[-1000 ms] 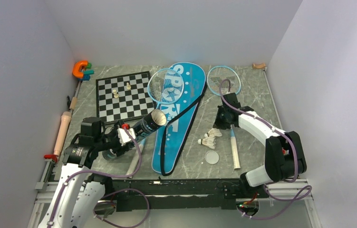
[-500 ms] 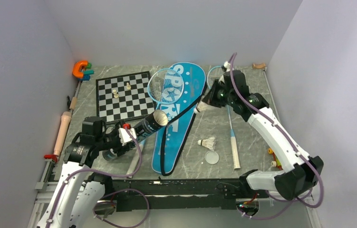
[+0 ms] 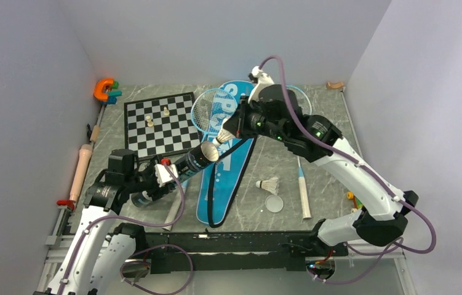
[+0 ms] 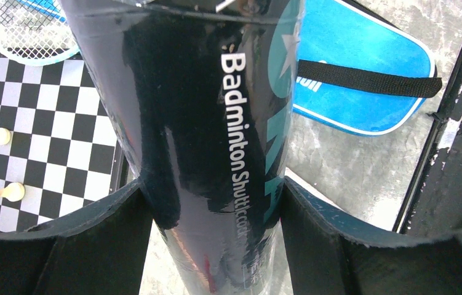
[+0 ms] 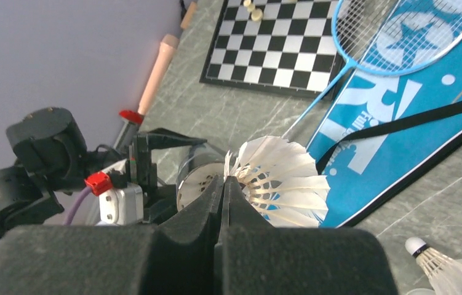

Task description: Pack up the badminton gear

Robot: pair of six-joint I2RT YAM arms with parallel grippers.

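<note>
Blue bag (image 3: 225, 175) probably limp, flat on table (image 3: 271, 157). Black tube (image 4: 203, 123) looks stiff, slick, light; left fingers (image 4: 105, 239) clamp its middle. Shuttlecock (image 5: 280, 184) featherweight, crushable; right fingers (image 5: 216, 209) pinched shut on its feathers, just beside tube mouth.

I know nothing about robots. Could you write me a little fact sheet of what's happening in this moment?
Left hand: shut on the black tube, open end pointing toward the other arm
Right hand: shut on a white shuttlecock, close to the tube's open end
Loose on table: loose shuttlecock, beside the blue bag
Rackets: first racket lying on the bag; second racket on the table
Also there: chessboard
</note>
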